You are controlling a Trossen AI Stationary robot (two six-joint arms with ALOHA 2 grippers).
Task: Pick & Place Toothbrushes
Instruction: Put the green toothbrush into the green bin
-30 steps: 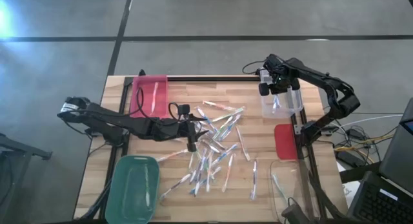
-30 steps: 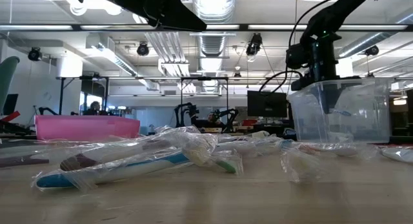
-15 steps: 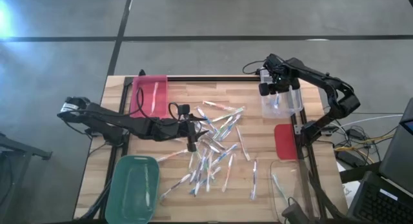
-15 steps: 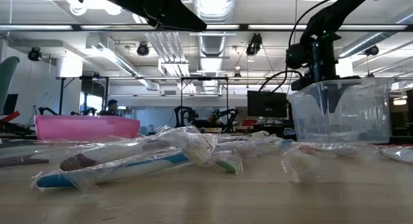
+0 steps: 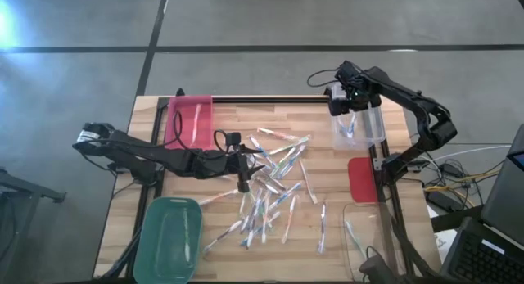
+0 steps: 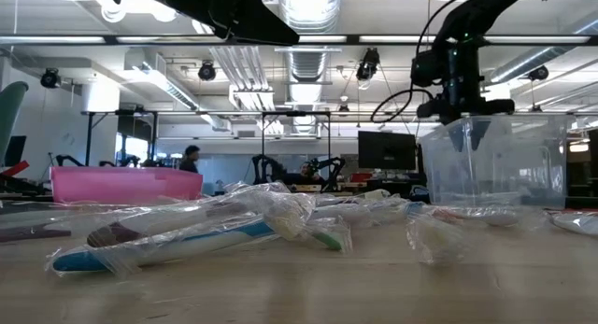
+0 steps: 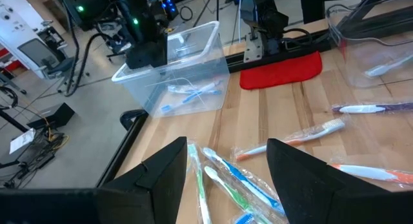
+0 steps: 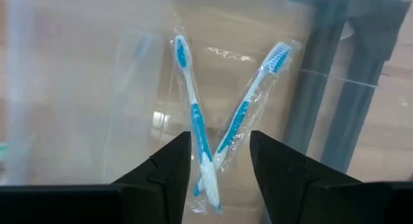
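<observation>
two blue toothbrushes [image 8: 197, 130], each in a clear wrapper, lie crossed on the floor of the clear bin [image 5: 370, 130] at the table's two o'clock corner. the right gripper [image 5: 344, 104] hangs over the bin's inner edge with its fingers [image 8: 169, 161] parted and nothing between them, so the drop reads as done. the sorting itself is far from finished: the main heap of wrapped toothbrushes [image 5: 274, 173] sprawls across the middle of the wooden table [image 5: 327, 165], with strays trailing toward six o'clock, and from table height the pile [image 6: 234, 226] fills the foreground. one brush rests in the pink bin [image 5: 205, 124] at ten o'clock and one in a second clear bin [image 5: 360, 210] at four o'clock, just below a red pad [image 5: 360, 179]; the green bin [image 5: 160, 235] at seven o'clock holds what may be one more, too faint to be sure. the left gripper [image 5: 243, 182] hovers at the heap's nine o'clock edge, jaws spread wide and empty, wrapped brushes lying just ahead of its fingers [image 7: 293, 169].

to do this step well, the right arm should lift straight up, clear of the bin wall, before swinging back toward the centre, so the light bin is not dragged or tipped. for the next pick, single out one brush at the heap's rim, close across its handle rather than the loose, slippery wrapper, and avoid snagging a neighbour.
</observation>
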